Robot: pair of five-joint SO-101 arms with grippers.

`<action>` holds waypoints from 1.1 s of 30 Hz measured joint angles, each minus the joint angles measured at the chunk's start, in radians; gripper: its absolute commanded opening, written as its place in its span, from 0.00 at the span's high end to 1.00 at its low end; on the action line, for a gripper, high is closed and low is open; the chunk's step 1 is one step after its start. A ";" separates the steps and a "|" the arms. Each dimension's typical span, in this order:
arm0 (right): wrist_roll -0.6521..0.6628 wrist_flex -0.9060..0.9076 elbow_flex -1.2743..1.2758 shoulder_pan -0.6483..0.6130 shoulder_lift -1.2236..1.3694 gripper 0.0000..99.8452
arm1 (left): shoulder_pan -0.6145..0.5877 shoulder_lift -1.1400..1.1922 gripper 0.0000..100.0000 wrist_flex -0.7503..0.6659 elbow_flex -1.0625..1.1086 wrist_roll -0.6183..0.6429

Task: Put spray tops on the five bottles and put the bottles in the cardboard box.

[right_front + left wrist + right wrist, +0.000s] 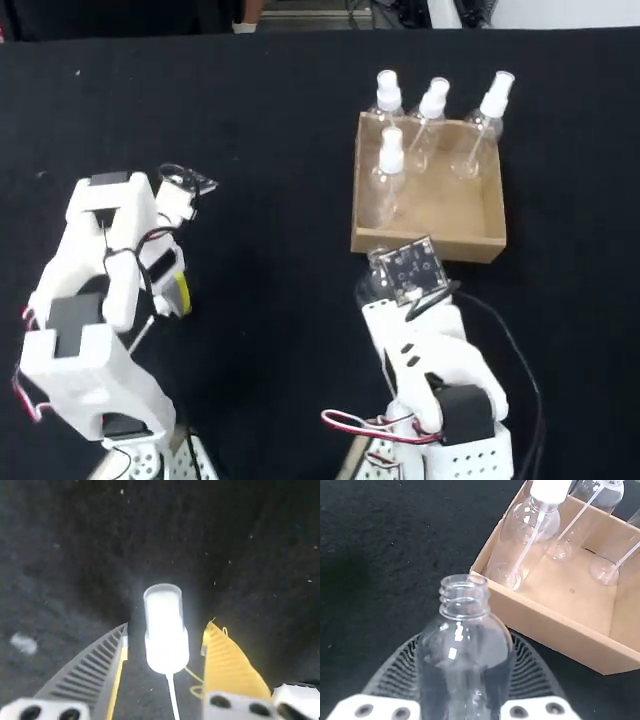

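1. Left pincer [183, 185], seen from the high view, hangs above the black table [280, 120], well apart from the cardboard box [430, 243]. The right pincer [385, 278] sits just beside the box's near wall. Four capped bottles [388, 175] stand inside the box.
2. Left wrist view: the left pincer [167, 626] is open around a white spray top [166, 635], whose thin tube points back toward the camera.
3. Right wrist view: the right pincer [465, 645] is closed around an upright uncapped bottle [465, 655]. This bottle stands just outside a corner of the cardboard box [560, 625].
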 measured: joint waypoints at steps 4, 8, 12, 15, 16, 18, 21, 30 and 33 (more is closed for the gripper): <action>0.000 0.000 0.000 0.000 0.000 0.99 | 0.000 0.044 0.83 -0.017 -0.011 0.002; -0.015 0.000 0.000 0.000 0.000 0.99 | 0.003 0.060 0.97 -0.017 -0.021 0.005; -0.038 -0.006 0.000 0.000 0.000 0.99 | 0.017 0.040 0.97 -0.015 -0.003 0.029; -0.043 -0.035 0.000 0.000 0.000 0.99 | 0.020 -0.026 0.97 -0.017 0.048 0.080; -0.044 -0.051 0.000 0.000 0.000 0.99 | 0.026 -0.060 0.97 -0.003 0.068 0.095; -0.044 -0.091 0.000 0.000 0.000 0.99 | 0.046 -0.152 0.97 0.020 0.091 0.127; -0.044 -0.160 0.000 0.000 0.000 0.99 | 0.083 -0.333 0.97 0.048 0.092 0.204; -0.046 -0.456 -0.063 -0.192 0.000 0.99 | 0.255 -0.853 0.97 -0.071 0.064 0.554; -0.046 -0.600 -0.063 -0.198 0.005 0.99 | 0.282 -0.930 0.97 -0.204 0.031 0.638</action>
